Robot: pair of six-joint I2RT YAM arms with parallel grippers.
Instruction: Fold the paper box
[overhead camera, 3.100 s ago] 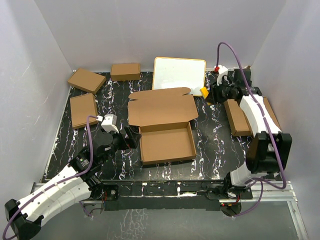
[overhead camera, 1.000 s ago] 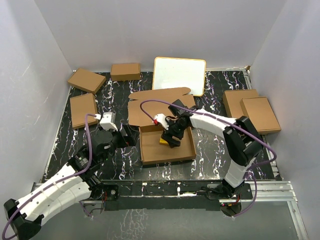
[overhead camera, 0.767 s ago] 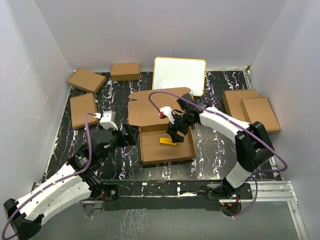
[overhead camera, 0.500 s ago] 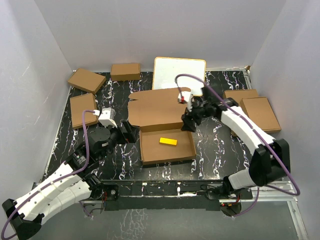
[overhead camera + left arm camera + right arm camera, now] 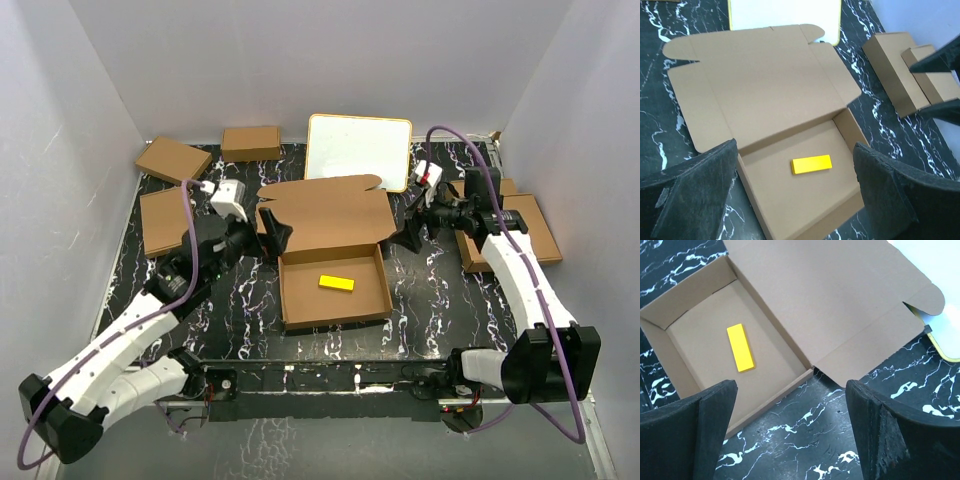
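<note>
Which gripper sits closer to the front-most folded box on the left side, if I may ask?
Left. The left gripper hovers just right of that folded box, by the paper box's left edge; the right gripper is past its right edge.

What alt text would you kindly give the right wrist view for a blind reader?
A half-folded paper box lies on a black marbled table, lid open, a yellow block in its tray; the open right gripper frames the foreground.
</note>
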